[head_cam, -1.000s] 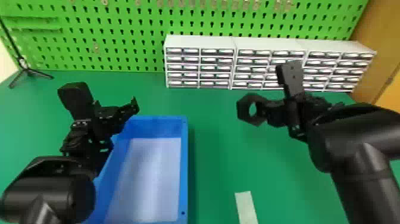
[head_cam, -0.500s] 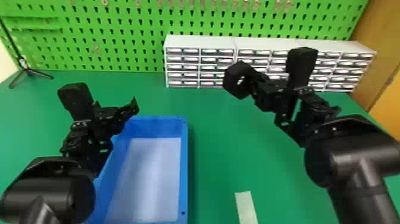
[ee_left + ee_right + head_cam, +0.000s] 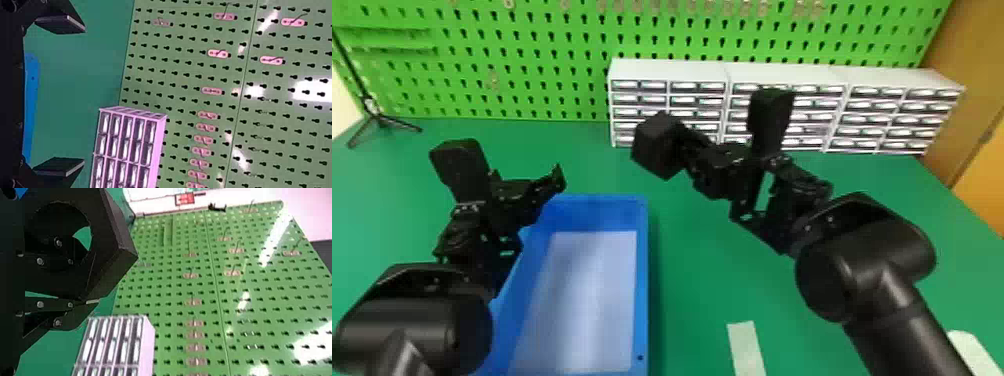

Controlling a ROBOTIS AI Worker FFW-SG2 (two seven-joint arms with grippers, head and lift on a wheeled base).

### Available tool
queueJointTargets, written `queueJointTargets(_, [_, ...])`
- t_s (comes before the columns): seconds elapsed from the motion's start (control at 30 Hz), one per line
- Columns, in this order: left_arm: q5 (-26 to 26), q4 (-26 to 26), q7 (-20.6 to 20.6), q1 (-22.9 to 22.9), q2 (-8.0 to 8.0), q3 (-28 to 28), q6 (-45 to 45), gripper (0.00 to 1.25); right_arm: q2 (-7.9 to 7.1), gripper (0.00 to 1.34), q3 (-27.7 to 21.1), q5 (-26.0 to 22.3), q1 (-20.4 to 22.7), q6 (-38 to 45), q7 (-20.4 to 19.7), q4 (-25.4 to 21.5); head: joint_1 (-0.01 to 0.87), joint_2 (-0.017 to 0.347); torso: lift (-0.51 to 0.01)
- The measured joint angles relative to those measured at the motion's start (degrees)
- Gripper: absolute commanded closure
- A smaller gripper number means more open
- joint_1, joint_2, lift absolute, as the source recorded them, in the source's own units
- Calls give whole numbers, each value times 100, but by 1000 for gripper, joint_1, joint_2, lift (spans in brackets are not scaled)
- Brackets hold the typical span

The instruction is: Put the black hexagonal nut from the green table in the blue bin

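Although we judge the lift complete, placement remains: our right gripper point(image 3: 680, 143) grasps the black hexagonal nut point(image 3: 656, 145) above the green surface point(image 3: 704, 280), outside the blue plastic bin point(image 3: 642, 285); we note our left gripper point(image 3: 84, 96) spread, holding nothing.

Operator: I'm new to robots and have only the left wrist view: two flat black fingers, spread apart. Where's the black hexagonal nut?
Observer: The head view shows the black hexagonal nut in the right claw.

Operator: Is it over the blue rectangular bin?

Observer: Not over its floor, it seems: in the head view the nut appears past the far right corner of the blue rectangular bin.

Operator: And the spread claw, where's that?

Observer: In the head view, the left claw is near the bin's far left corner.
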Motion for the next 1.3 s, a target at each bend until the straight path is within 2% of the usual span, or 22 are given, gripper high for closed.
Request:
queueJointTargets(0.47, [-5,40,0,-24,0,-28,0,98,-196,973,1035,-600,-309,-1,0,159,692,8,-97])
queueJointTargets(0.77, [-8,64,0,-52,0,-42,0,98,-231,969,1490,-832,-484,-1,0,315,692,8,-97])
queueJointTargets(1.3, [-30,149,0,-80,0,-37,0,98,-259,969,1785,-944,-621,-1,0,469,692,8,-97])
